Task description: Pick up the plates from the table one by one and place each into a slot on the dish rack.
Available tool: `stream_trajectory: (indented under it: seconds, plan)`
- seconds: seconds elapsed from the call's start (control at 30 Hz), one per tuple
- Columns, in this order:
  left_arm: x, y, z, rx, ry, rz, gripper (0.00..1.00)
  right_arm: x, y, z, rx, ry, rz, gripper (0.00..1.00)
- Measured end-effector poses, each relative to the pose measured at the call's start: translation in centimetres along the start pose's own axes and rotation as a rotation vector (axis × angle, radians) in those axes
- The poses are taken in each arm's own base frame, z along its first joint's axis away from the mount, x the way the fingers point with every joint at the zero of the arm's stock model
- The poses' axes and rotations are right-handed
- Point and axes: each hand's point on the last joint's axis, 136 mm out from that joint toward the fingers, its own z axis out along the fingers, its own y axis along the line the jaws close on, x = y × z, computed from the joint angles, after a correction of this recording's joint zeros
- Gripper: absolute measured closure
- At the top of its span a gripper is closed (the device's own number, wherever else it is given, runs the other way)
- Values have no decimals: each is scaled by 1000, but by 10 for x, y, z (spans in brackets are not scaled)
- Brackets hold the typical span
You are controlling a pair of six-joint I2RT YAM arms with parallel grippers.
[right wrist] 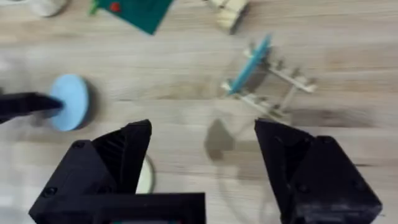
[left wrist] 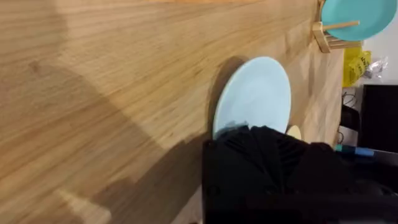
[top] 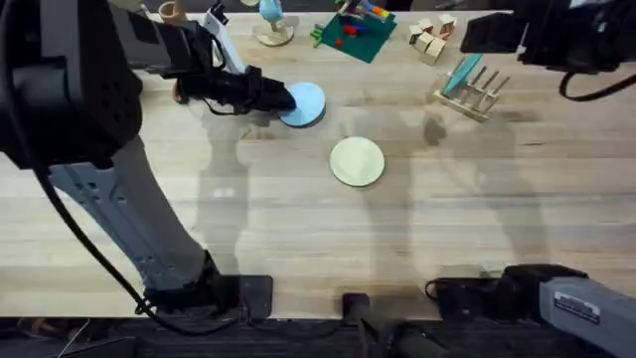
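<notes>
While tilted off the table (top: 298,229), light blue plate (top: 305,103) sits in left jaws (top: 283,98)

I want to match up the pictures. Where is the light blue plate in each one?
Overhead: the blue plate lies upper middle, at the left gripper.
Left wrist: it sits centre right, just beyond the black fingers.
Right wrist: it is at the left edge, with the left gripper reaching in.
Shared landmark: the dish rack, already holding a teal plate.
</notes>
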Motion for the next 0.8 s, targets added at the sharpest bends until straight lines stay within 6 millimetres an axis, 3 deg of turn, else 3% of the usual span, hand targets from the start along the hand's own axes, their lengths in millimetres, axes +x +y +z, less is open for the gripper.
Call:
stream_trajectory:
  seconds: [0.37, 0.6, 0.8]
  plan:
    - [-2, 0, 0, -2, -7, 10, 961, 18, 33, 31, -213, 130, 42, 6]
    - [-1, 1, 3, 43, -4, -9, 960, 16, 51, 32, -270, 121, 13, 6]
    - [0, -2, 7, 96, -2, -25, 960, 15, 53, 32, -279, 119, 11, 6]
